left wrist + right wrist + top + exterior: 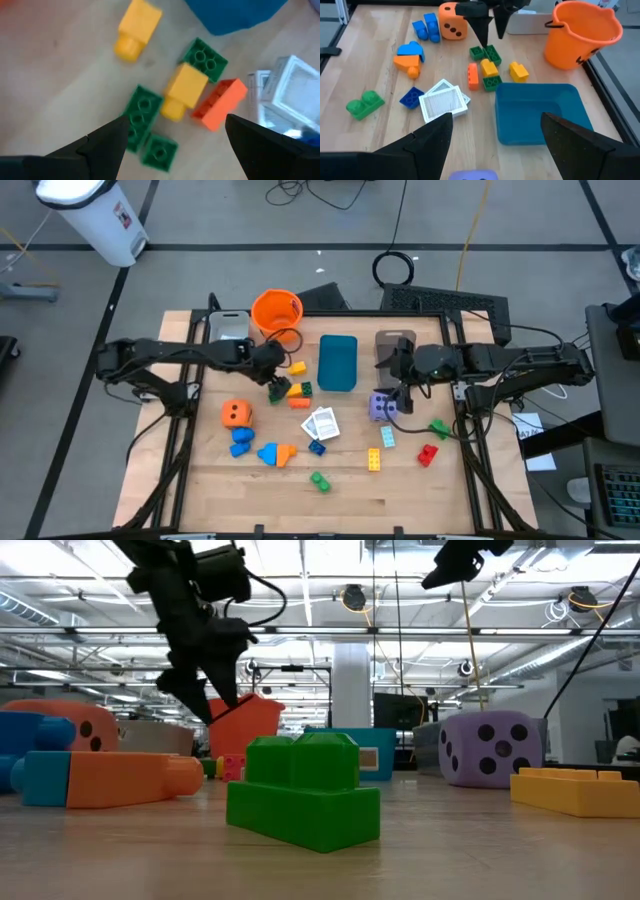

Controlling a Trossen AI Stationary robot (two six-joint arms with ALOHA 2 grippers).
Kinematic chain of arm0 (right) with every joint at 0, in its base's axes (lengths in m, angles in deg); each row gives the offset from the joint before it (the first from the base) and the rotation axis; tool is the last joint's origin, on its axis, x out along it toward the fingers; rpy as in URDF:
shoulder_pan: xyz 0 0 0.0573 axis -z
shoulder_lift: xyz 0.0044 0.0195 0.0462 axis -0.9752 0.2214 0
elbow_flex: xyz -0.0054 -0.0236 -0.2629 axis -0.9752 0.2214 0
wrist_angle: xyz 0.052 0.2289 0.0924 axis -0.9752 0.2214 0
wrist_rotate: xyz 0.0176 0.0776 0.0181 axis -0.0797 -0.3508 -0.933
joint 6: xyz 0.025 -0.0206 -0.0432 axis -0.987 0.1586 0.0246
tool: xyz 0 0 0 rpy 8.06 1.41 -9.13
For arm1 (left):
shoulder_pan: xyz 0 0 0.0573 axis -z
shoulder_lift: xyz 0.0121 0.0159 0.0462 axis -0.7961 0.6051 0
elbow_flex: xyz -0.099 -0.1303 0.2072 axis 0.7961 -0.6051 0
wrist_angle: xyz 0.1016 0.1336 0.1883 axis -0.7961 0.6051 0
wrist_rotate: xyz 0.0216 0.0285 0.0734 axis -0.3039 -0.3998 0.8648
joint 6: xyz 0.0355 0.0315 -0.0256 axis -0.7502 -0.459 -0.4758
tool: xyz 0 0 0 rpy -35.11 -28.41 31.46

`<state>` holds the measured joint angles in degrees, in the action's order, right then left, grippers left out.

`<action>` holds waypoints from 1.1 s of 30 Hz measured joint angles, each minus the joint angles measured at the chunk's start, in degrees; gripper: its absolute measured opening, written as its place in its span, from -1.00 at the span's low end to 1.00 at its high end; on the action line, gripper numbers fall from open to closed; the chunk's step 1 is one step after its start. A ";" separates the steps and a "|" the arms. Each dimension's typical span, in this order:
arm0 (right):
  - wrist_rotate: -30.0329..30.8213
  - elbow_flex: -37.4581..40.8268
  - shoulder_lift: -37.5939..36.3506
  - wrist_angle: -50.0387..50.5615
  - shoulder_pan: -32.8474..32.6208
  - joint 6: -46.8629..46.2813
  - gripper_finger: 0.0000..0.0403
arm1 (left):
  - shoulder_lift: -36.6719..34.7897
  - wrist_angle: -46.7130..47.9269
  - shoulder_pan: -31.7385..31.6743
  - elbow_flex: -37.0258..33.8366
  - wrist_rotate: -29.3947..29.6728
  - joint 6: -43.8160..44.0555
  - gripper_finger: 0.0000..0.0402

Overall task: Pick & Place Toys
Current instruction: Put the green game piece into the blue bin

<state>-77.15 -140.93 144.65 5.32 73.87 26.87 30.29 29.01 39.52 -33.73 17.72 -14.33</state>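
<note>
Tabletop (420,490), light wood, carries scattered toys. Left gripper (275,388) hangs low over a cluster just left of centre, fingers (107,142) spread and empty; under it lie green bricks (142,117), a yellow brick (182,90) and an orange brick (220,104), close together, some touching. A second yellow brick (296,367) lies at 12 o'clock of the cluster, apart from it. Orange bucket (276,311) stands at 11 o'clock of the cluster, near the far edge. Teal tray (338,362) sits at centre, far half. White cards (322,423) lie stacked at 6 o'clock of the tray, a small blue brick (317,446) touching their near side. Orange die (235,414) lies at 9 o'clock of the cards; blue bricks (241,440) just below it; a blue-and-orange piece (276,453) beside those. Green double brick (320,480) lies nearest the front edge. Right gripper (403,392) hovers at 3 o'clock of the tray, fingers (427,140) spread, holding nothing; purple die (383,406) sits just beneath it. Yellow flat brick (374,460), red brick (428,454) and green brick (438,427) lie at 5 o'clock of the purple die.
</note>
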 joint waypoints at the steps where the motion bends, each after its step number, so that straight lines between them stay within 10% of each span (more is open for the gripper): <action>1: -0.01 0.00 0.00 0.18 0.00 -0.01 0.46 | 0.91 0.56 0.21 1.04 1.08 -1.82 0.69; 33: 0.49 0.02 0.02 2.60 0.04 -1.61 0.46 | 13.85 9.89 0.34 8.06 7.04 -21.88 0.69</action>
<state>-76.66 -140.90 144.67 7.92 73.92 25.26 44.13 38.90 39.86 -25.67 24.76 -36.21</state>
